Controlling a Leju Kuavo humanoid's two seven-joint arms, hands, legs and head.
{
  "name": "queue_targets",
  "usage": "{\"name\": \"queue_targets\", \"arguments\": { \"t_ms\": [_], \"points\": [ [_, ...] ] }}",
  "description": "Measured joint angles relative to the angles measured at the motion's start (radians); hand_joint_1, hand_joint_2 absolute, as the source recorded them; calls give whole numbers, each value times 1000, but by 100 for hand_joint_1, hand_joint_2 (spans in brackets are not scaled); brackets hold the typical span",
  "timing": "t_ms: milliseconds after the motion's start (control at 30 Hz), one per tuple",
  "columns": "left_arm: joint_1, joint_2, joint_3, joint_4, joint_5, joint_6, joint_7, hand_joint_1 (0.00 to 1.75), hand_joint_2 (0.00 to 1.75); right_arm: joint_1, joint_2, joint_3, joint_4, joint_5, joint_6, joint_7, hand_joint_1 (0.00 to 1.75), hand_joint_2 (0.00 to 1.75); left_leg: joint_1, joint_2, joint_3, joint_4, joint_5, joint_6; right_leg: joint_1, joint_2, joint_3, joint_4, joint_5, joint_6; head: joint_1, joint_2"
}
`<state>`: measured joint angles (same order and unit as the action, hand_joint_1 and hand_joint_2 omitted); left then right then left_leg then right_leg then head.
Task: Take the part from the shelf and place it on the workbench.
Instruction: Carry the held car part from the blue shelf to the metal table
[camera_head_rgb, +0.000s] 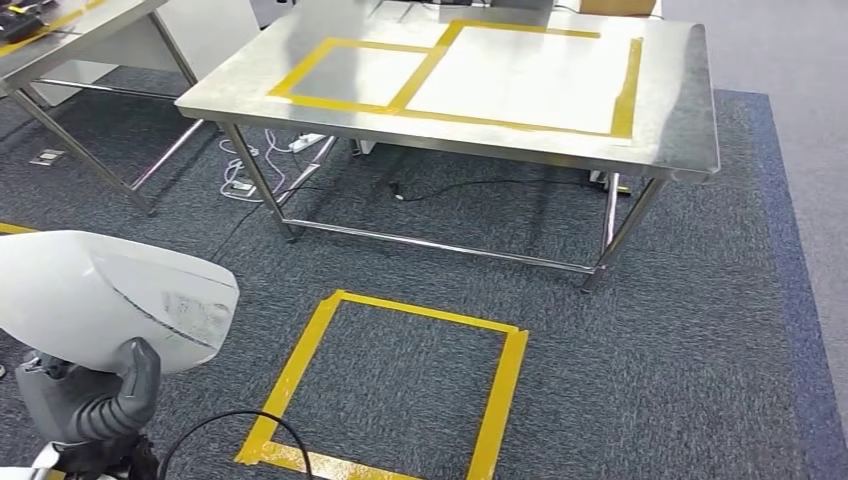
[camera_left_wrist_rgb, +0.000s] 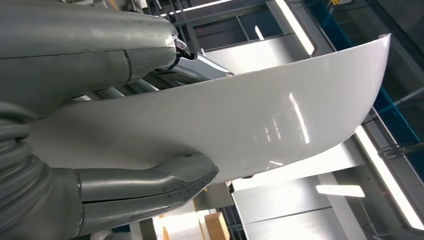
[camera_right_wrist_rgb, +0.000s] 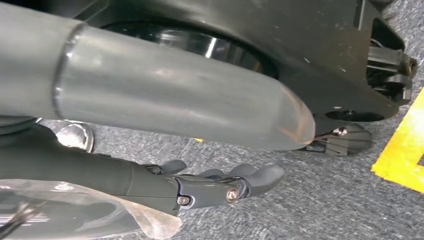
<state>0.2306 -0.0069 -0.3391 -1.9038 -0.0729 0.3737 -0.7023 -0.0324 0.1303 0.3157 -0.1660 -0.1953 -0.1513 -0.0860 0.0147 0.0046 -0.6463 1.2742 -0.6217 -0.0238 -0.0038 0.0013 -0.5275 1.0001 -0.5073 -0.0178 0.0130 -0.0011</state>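
The robot stands on dark grey carpet (camera_head_rgb: 650, 330), facing a stainless steel workbench (camera_head_rgb: 660, 120) that sits a little way ahead. Yellow tape rectangles (camera_head_rgb: 400, 100) mark out two zones on the benchtop, and a yellow tape square (camera_head_rgb: 390, 385) is stuck to the carpet between the robot and the bench. Low at the robot's left side, its left hand (camera_head_rgb: 95, 405) grasps the part, a smooth, curved white panel (camera_head_rgb: 100, 295), held above the floor and well short of the bench. From the left wrist camera, the thick grey thumb (camera_left_wrist_rgb: 165, 182) presses one face of the glossy panel while darker fingers (camera_left_wrist_rgb: 195, 62) lie against the other. The right hand (camera_right_wrist_rgb: 220, 185) hangs over the carpet, holding nothing, its fingers loosely extended. A second metal table (camera_head_rgb: 70, 30) stands off to the left, and cables (camera_head_rgb: 260, 165) trail beneath the workbench.
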Motion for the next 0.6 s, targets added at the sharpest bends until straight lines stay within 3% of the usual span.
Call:
{"name": "queue_targets", "arguments": {
  "t_ms": [33,67,133,200,267,367,433,500,533,567,600],
  "points": [
    [1,0,0,0,0,0,0,175,175,1,0,0,0,0,0,0,0,0,0,0,-24,24,2,1,1,2,7,0,-6,0,0,0],
    [1,0,0,0,0,0,0,175,175,2,0,0,0,0,1,-1,0,0,0,0,-32,12,26,3,2,4,17,0,-13,0,0,0],
    [1,0,0,0,0,-1,0,175,175,3,0,0,0,-1,1,-1,0,0,-1,0,-8,-102,123,10,2,8,35,0,-29,3,0,0],
    [1,1,0,2,0,-1,0,175,175,2,0,0,1,-2,3,-1,0,0,-6,-1,16,-200,164,19,3,11,45,3,-44,12,-1,0],
    [3,1,0,4,-1,-1,1,175,175,1,0,0,1,-2,4,0,0,0,-11,-2,20,-224,156,27,5,12,44,4,-58,26,-2,0],
    [4,1,1,4,-2,-1,0,175,175,0,-1,0,1,-3,5,-1,0,0,-7,-4,37,-238,165,43,4,9,46,16,-83,44,-1,0],
    [2,0,1,4,-2,-2,0,175,175,-2,-1,0,1,-3,5,-2,0,0,-4,-3,48,-244,159,53,2,7,-1,107,-126,53,1,0],
    [2,-1,0,4,-2,-2,0,175,175,-1,-1,0,1,-3,5,-2,0,0,-5,-3,56,-244,148,58,0,7,-92,243,-168,58,2,0],
    [2,-1,0,5,-2,-3,0,175,175,0,-1,0,1,-3,5,-1,0,0,-5,-4,63,-244,142,59,0,7,-127,282,-166,58,1,0],
    [2,-1,0,5,-2,-3,0,175,175,1,-1,0,1,-3,5,-1,0,0,-6,-5,72,-244,134,59,1,7,-144,283,-139,58,2,0],
    [2,-1,0,5,-2,-3,0,175,175,2,-1,0,1,-3,5,-1,0,0,-7,-6,83,-244,126,59,1,7,-140,242,-94,55,2,0]
  ]
}}
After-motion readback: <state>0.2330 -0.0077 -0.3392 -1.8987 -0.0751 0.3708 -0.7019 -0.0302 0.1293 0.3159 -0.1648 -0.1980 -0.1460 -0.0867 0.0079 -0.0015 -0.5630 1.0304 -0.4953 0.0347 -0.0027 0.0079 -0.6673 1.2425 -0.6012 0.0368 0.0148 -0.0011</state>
